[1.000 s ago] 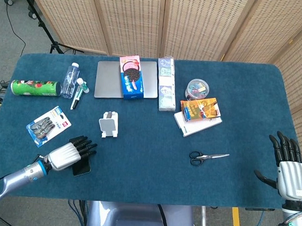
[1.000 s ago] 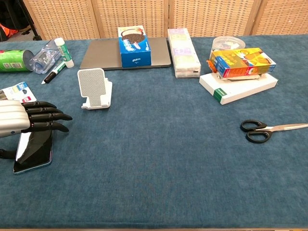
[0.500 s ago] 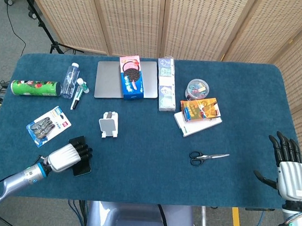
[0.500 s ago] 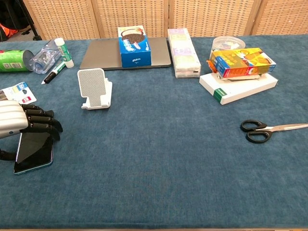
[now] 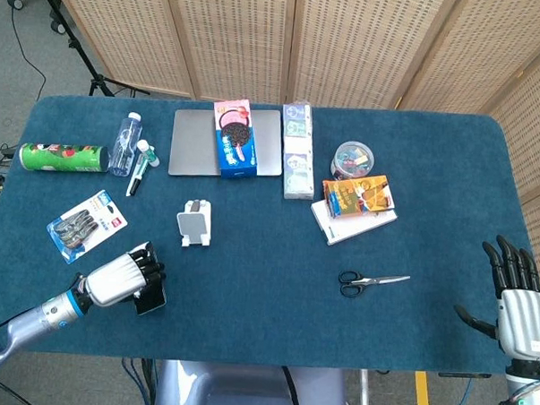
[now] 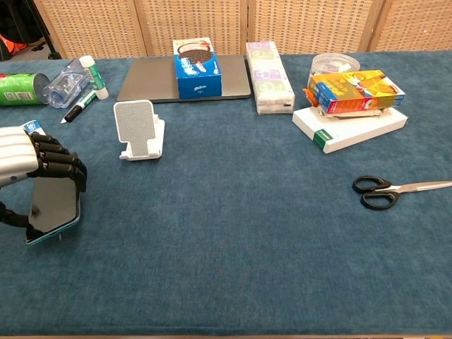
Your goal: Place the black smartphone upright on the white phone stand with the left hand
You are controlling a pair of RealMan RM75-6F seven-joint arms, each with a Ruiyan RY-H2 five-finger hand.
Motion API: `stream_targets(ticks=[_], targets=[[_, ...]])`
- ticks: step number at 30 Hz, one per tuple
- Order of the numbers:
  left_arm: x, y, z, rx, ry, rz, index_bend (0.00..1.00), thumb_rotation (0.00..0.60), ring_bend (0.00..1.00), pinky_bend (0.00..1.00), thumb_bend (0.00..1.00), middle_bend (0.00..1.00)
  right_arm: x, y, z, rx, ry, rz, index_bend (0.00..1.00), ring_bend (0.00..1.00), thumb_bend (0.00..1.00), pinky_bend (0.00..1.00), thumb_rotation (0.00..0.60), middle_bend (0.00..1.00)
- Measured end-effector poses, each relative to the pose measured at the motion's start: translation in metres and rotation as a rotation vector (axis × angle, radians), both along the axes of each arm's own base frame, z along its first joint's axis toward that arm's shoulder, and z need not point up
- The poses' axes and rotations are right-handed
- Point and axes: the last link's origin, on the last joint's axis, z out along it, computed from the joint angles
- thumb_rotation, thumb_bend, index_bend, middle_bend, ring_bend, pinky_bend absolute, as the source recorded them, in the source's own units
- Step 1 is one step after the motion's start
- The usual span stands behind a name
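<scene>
At the far left edge of the blue-covered bench (image 5: 265,319), a green snack tube (image 5: 63,158) lies on its side. Below it, a blister pack of clips (image 5: 86,224) lies flat. The left hand (image 6: 32,173) is positioned at the near left corner, fingers curled over the top edge of the black smartphone (image 6: 53,207) and thumb under its lower edge, so the phone is gripped between them. The smartphone is tilted, its upper edge raised under the fingers and its lower edge at or close to the cloth; whether it touches cannot be told. In the head view the same hand (image 5: 121,278) and phone (image 5: 151,296) appear near the front edge.

A clear water bottle (image 5: 125,143) and a marker (image 5: 137,177) lie beside the tube. The white phone stand (image 6: 139,131) stands upright, beyond and to the right of the left hand, well apart from the phone. Behind it, a grey laptop (image 5: 194,142) carries a blue cookie box (image 5: 235,136). Next to it lies a long pack of white boxes (image 5: 296,151). A round clear tub (image 5: 353,158), an orange box (image 5: 357,195) on a white box (image 5: 371,222), and black scissors (image 5: 371,280) follow. The right hand (image 5: 518,303) rests at the near right corner, fingers spread and extended, holding nothing.
</scene>
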Motion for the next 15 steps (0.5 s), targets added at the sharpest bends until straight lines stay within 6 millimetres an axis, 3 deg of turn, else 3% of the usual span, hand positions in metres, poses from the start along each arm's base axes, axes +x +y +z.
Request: stream_targets(ticks=[15], targets=[[0.054, 0.029, 0.039, 0.293, 0.131, -0.337, 0.61, 0.600, 0.37, 0.38, 0.01, 0.48, 0.002, 0.002, 0.005, 0.005, -0.033, 0.011, 0.00, 0.00, 0.00, 0.00, 0.600, 0.00]])
